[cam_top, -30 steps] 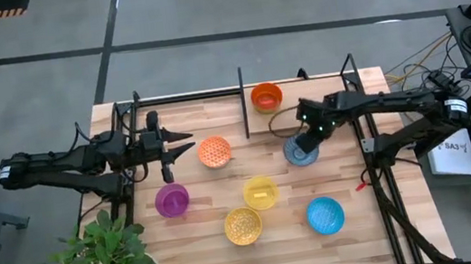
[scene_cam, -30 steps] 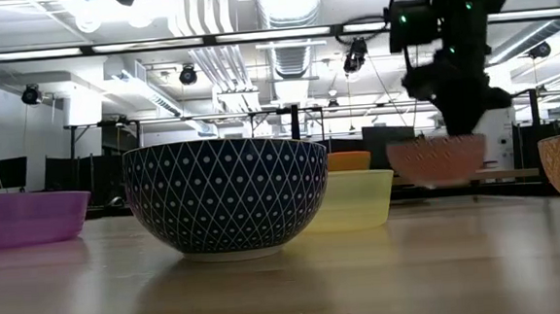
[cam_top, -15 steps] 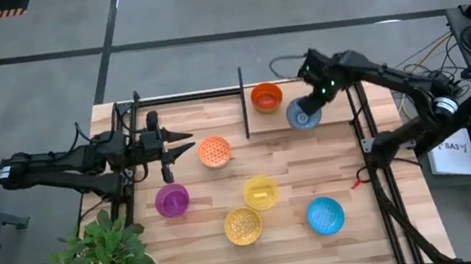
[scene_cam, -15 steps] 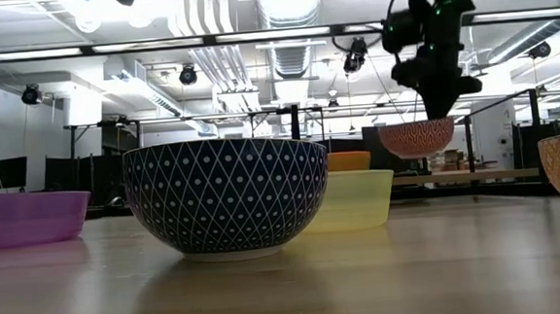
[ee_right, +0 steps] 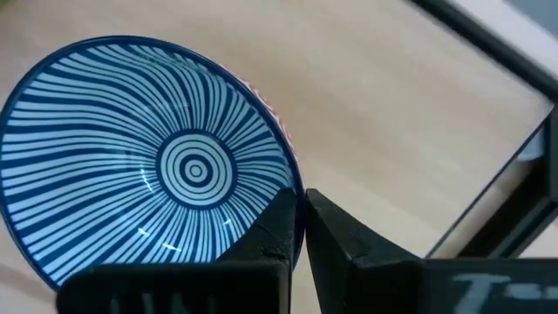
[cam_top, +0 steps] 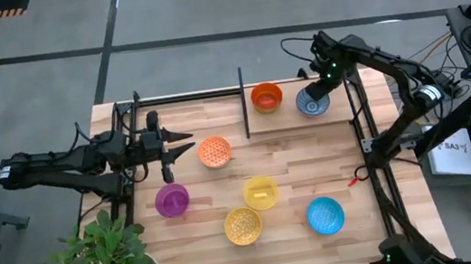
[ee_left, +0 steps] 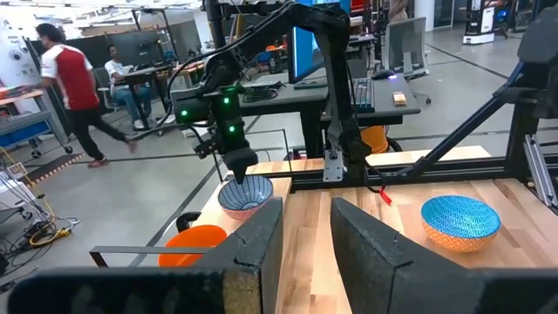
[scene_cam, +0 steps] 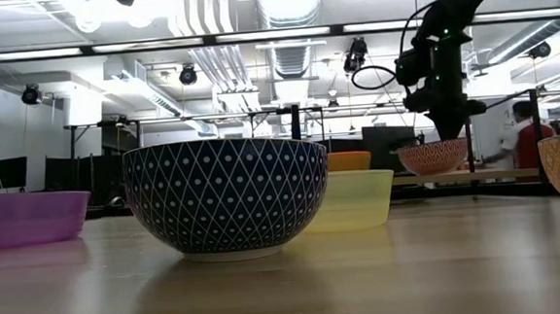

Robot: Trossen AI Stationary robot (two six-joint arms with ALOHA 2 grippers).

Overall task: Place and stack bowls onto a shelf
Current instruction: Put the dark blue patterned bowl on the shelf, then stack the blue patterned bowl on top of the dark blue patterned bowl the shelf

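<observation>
Blue-striped inside, the patterned bowl (cam_top: 312, 101) sits pinched by its rim in your right gripper (cam_top: 320, 90), apparently just above the shelf (cam_top: 336, 117), beside the red-orange bowl (cam_top: 266, 97) resting there. Your left gripper (cam_top: 185, 148) waits part-open and empty near the table's left edge, close to the orange patterned bowl (cam_top: 214, 151).

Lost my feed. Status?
Right gripper jaws shut on striped bowl, over shelf. Left gripper idle, far side. Nothing in the way.
</observation>
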